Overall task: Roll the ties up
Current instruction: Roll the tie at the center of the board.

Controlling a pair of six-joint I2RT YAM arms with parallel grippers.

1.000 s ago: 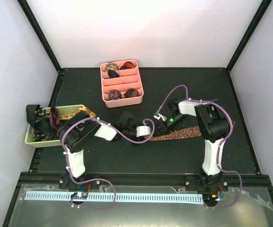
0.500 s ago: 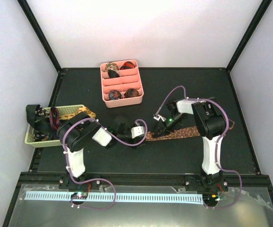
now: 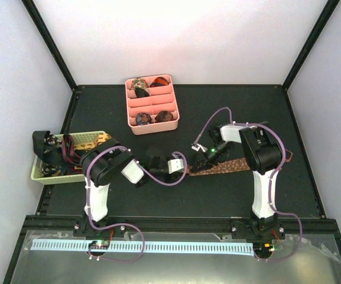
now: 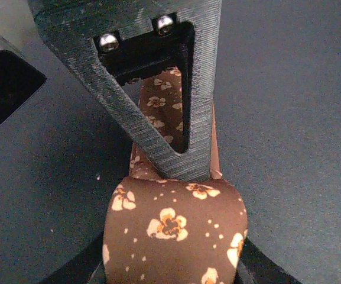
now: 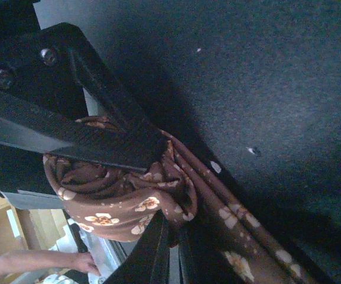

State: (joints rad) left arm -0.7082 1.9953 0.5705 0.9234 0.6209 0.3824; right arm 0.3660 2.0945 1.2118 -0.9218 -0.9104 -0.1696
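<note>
Black matting covers the table (image 3: 247,118), and just right of its middle the brown tie (image 3: 232,165) lies with its loose tail running toward 3 o'clock. Over the last second your left gripper (image 3: 188,168) has drawn back toward 9 o'clock and come in again. Its fingers (image 4: 78,272) now press both sides of the tie's rolled end. Your right gripper (image 3: 203,161) stays pinched together with its tips at that coil. This looks like a re-grip mid-roll, with most of the length still flat.

At 11 o'clock the pink tray (image 3: 152,128) holds finished rolls (image 3: 142,118). At 9 o'clock the basket (image 3: 37,175) holds more ties (image 3: 55,155). Both are well apart from the work. The only crowding is the two claws meeting at one coil.
</note>
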